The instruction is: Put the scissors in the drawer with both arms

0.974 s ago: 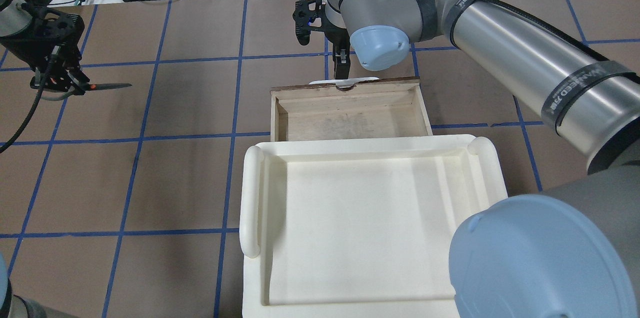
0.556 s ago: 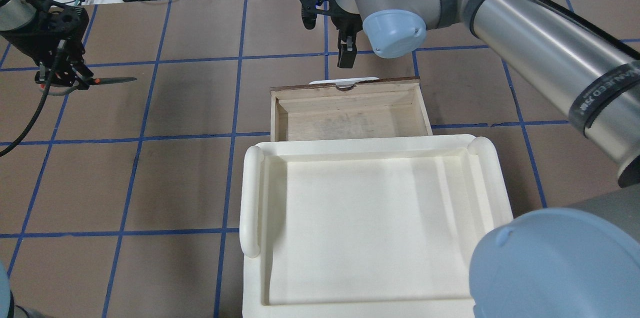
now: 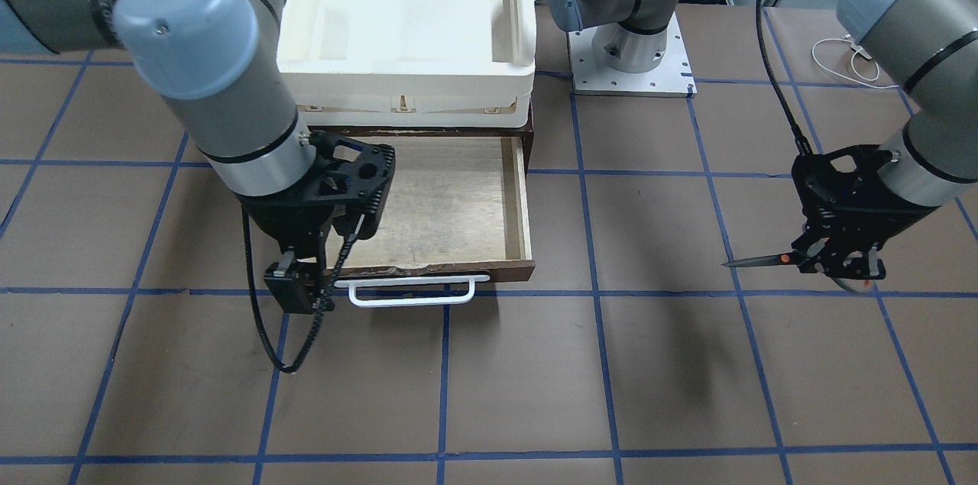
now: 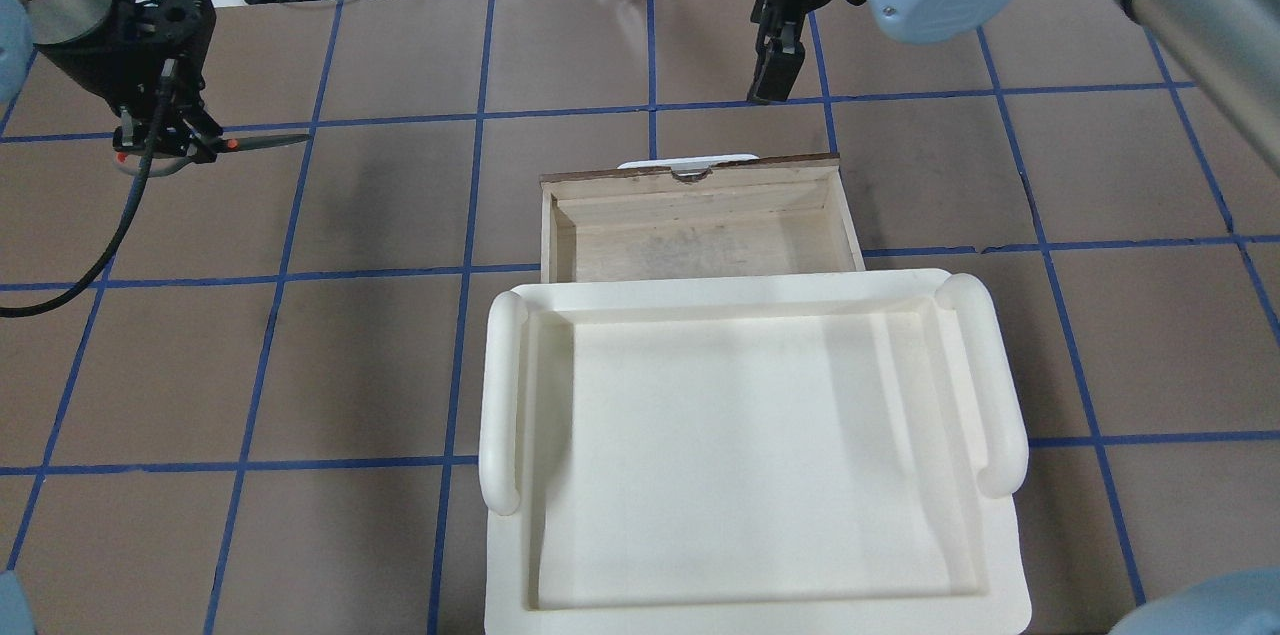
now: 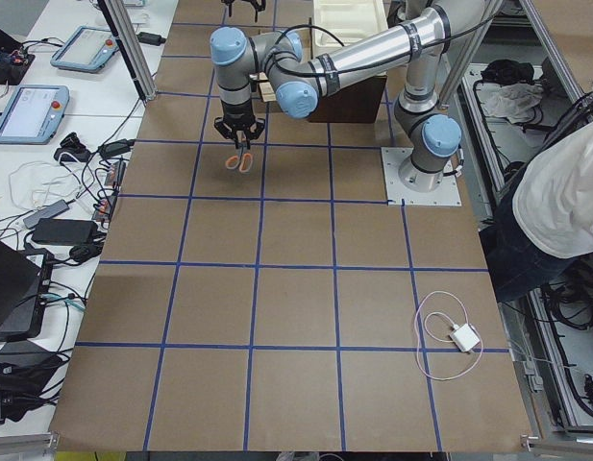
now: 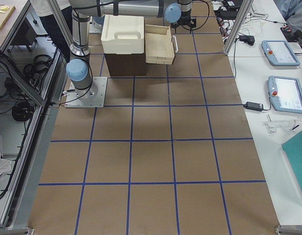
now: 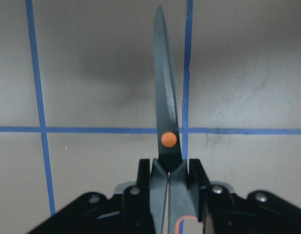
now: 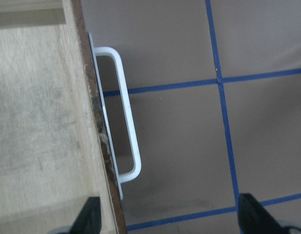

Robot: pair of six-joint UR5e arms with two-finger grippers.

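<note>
**A:** Front-facing camera first. Where are the scissors?
**B:** The left gripper (image 3: 840, 265) is clamped on the scissors (image 3: 764, 261). Their blades are together, with the tip towards the drawer (image 3: 526, 202) but well apart from it. The drawer stands pulled out from under the cream tray (image 3: 405, 76).
**A:** And the right gripper?
**B:** The right gripper (image 3: 294, 300) hangs beside one end of the white bar handle (image 3: 412, 299).
**A:** Overhead?
**B:** The scissors (image 4: 255, 144) stick out sideways from the left gripper (image 4: 190, 147). The right gripper (image 4: 775, 80) is beyond the drawer (image 4: 548, 235).
**A:** Side views?
**B:** From the left, orange loops show at the scissors (image 5: 241, 161). From the right, the drawer (image 6: 158, 49) and the cream tray are clear.
**A:** Wrists?
**B:** On the left wrist, fingers (image 7: 144, 178) pinch the scissors (image 7: 166, 112) below the orange pivot dot (image 7: 169, 139). On the right wrist, fingertips (image 8: 89, 219) sit wide apart, gripping nothing, with the handle (image 8: 130, 141) untouched.
</note>
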